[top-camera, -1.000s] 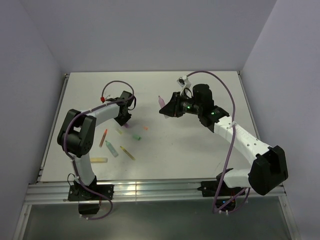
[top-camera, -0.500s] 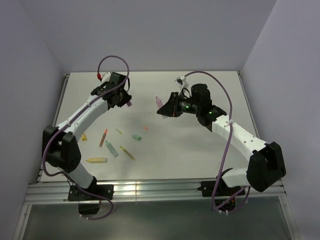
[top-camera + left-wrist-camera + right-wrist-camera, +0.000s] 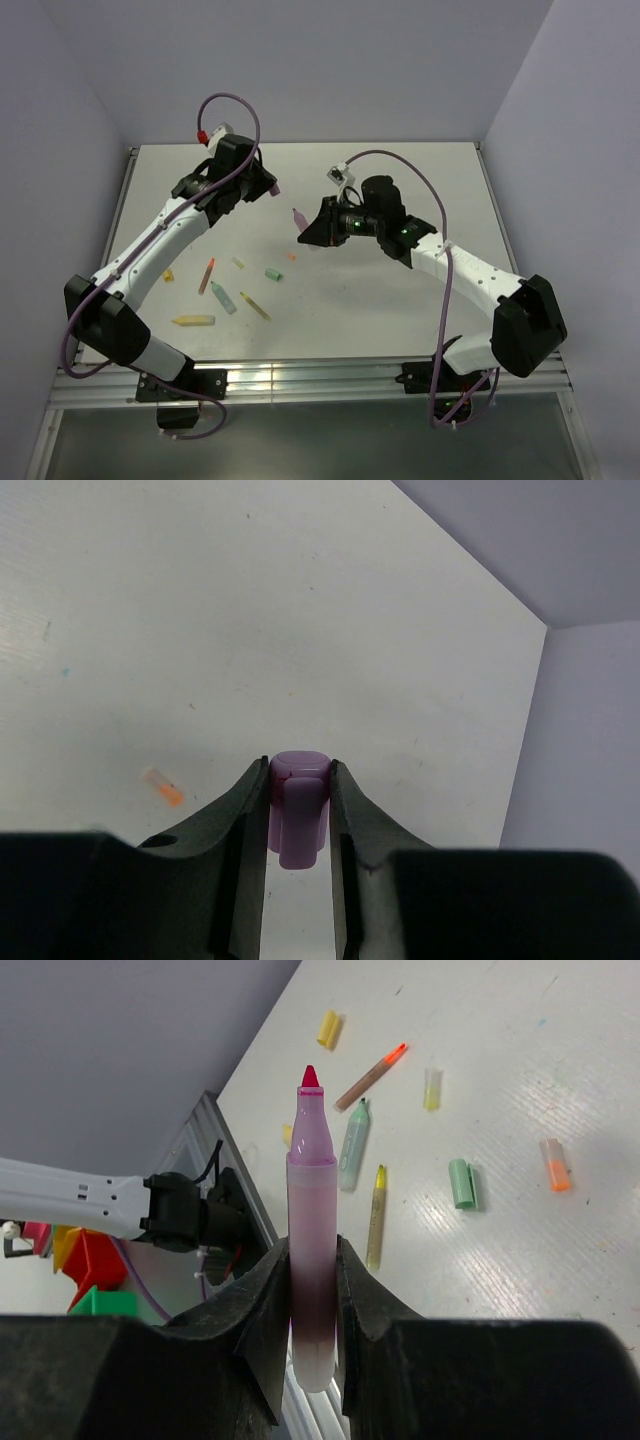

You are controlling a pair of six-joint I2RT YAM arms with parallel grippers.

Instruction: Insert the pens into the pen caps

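1. Tabletop (image 3: 400, 290) is white and matt, with faint scuffs and specks showing in the wrist views. Pale lavender walls (image 3: 300, 70) close it in on three sides, and a metal rail (image 3: 300, 378) runs along the near edge.
2. The left claw (image 3: 271, 188) is clenched on a purple cap (image 3: 298, 805), which sits between its fingers, lifted clear of the surface.
3. The right claw (image 3: 306, 226) grasps a pink pen (image 3: 312, 1230) by the lower barrel, and the red tip juts out past the fingertips. Pen tip and cap are near each other but apart.
4. The loose pieces lie nearer the arm bases than both claws, and left of the right claw.
   - Pens: an orange pen (image 3: 207, 275), a mint pen (image 3: 224, 300), an olive-yellow pen (image 3: 255, 306) and a yellow pen (image 3: 193, 320).
   - Caps: a green cap (image 3: 273, 274), an orange cap (image 3: 292, 256), a pale yellow cap (image 3: 238, 263) and a yellow cap (image 3: 168, 274).
   - The orange cap and the green cap lie closest to the right claw.
5. A second ago the left arm was folded, with its claw low over the table beside the loose pieces. Now the arm is stretched out, and the claw is raised and farther from the bases.
6. The right claw has shifted left and slightly nearer, bringing the pen closer to the left claw.
7. The yellow cap, then hidden under the left arm, now shows. The other loose pieces have not moved.
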